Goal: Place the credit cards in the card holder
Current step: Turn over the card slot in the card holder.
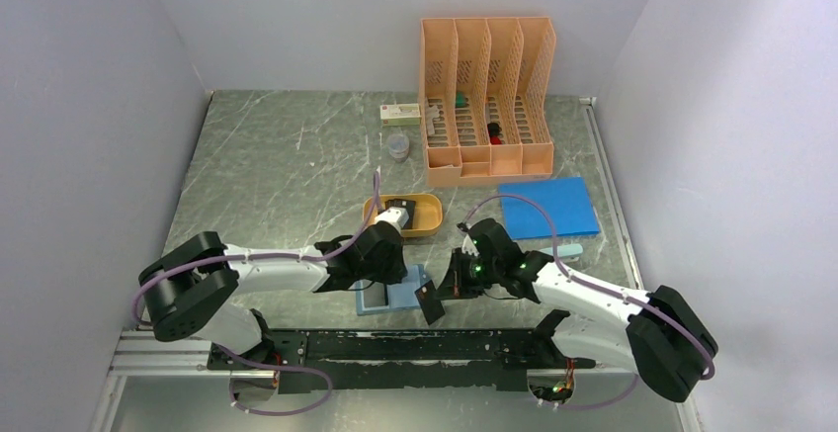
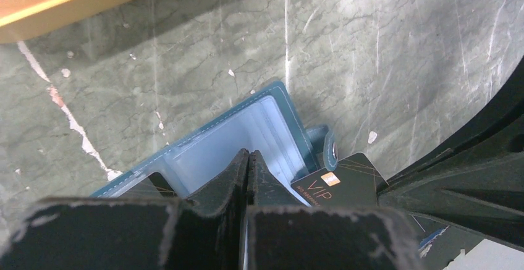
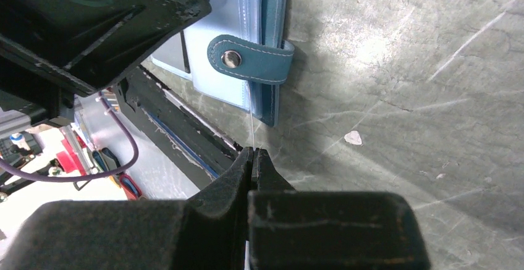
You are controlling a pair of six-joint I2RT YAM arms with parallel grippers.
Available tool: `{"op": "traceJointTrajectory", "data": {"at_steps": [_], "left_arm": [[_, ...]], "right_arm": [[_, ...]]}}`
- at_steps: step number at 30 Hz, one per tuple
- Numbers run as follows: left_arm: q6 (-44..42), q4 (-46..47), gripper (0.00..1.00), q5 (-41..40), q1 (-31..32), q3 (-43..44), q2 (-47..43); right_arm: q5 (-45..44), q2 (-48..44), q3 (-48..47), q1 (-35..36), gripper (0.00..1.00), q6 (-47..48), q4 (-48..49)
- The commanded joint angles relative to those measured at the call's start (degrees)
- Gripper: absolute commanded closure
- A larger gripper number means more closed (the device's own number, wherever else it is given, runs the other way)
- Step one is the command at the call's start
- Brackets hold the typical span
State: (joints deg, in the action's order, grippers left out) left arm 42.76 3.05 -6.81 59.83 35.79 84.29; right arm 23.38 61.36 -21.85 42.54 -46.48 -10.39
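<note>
We see both arms bent low, meeting at the near-centre of the table (image 1: 277, 175). The left gripper (image 2: 249, 157) is pressed together over the open teal card holder (image 2: 216, 149). The right gripper (image 3: 253, 154) is likewise closed, just beside the snap tab (image 3: 250, 60). A black credit card (image 2: 338, 182) sits at the holder's edge — it is pinched in the right gripper.

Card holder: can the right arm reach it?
Probably yes: the right gripper, shut on a credit card, sits beside the open card holder, at the tab edge the left gripper leaves free.
</note>
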Motion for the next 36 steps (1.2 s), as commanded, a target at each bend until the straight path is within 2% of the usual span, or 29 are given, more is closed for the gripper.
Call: {"op": "traceJointTrajectory", "data": {"at_steps": [1, 6, 11, 18, 23, 27, 32, 36], "left_arm": [[0.46, -2.91, 0.95, -3.16, -0.24, 0.2, -3.6], [-0.18, -8.64, 0.95, -5.76, -0.24, 1.72, -5.1], [-0.92, -8.87, 0.92, -5.23, -0.23, 1.19, -5.02], [-1.13, -8.06, 0.69, -3.2, -0.24, 0.95, -5.17], [-0.86, -9.38, 0.63, -3.61, -0.23, 1.26, -4.59], [-1.09, -11.13, 0.64, -4.66, -0.15, 1.88, -3.46], [-0.93, -13.32, 0.81, -6.31, -0.21, 2.87, -0.71], [-0.58, -14.1, 0.88, -7.39, -0.18, 2.71, 0.36]], "right_arm": [[0.55, 1.26, 0.84, 0.21, 1.0, -0.01, 1.45], [0.72, 2.62, 0.64, 0.27, 1.0, 0.07, 2.01], [1.27, 4.12, 0.33, 0.29, 1.0, 0.05, 3.5], [2.07, 6.35, -0.97, 0.47, 1.0, 0.06, 4.89], [2.2, 7.9, -1.57, 1.03, 1.0, 0.03, 5.76], [2.57, 9.22, -2.0, 1.39, 1.0, -0.02, 6.73], [2.65, 10.1, -2.73, 1.67, 1.0, 0.12, 7.06], [2.6, 10.27, -3.17, 1.82, 1.0, 0.42, 6.73]]}}
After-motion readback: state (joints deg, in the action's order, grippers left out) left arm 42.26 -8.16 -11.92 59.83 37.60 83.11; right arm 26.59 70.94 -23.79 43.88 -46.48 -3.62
